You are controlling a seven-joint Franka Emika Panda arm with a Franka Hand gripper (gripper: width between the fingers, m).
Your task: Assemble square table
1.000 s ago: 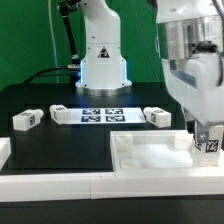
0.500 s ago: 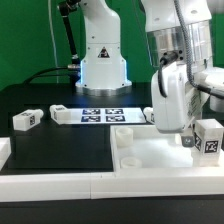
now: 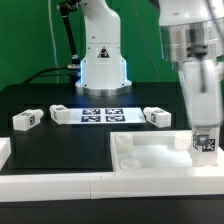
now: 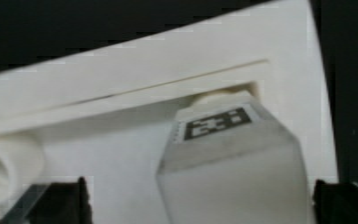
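Spread wide, the arm's two-finger gripper [image 3: 205,132] hangs straight down over the near corner of the table top on the exterior view's right. A short white block leg with a black-and-white tag [image 3: 207,144] stands upright between its jaws. In the wrist view the two dark fingertips [image 4: 62,200] flank that leg with a gap on each side, wider on one side than the other, so nothing is pinched. The tagged face of the leg shows plainly there, its far end close against the inner corner of the raised rim. The white plastic square tray-like table top with a raised rim [image 3: 160,158] lies flat on the black table [image 3: 60,148], toward the front and the exterior view's right. Its near edge runs along the long white border bar [image 3: 50,185]. A small round boss [image 3: 122,143] rises inside the tray's far corner on the exterior view's left. Three more white tagged block legs lie on the black surface farther back. One leg [image 3: 27,120] lies well out toward the exterior view's left. A second leg [image 3: 62,113] lies just beside the left end of the marker board [image 3: 100,115]. A third leg [image 3: 157,117] lies at the board's right end, just behind the tray's far rim. Behind the board stands the arm's white base [image 3: 102,65] against a green backdrop. A short white block [image 3: 3,150] sits at the exterior view's left edge.
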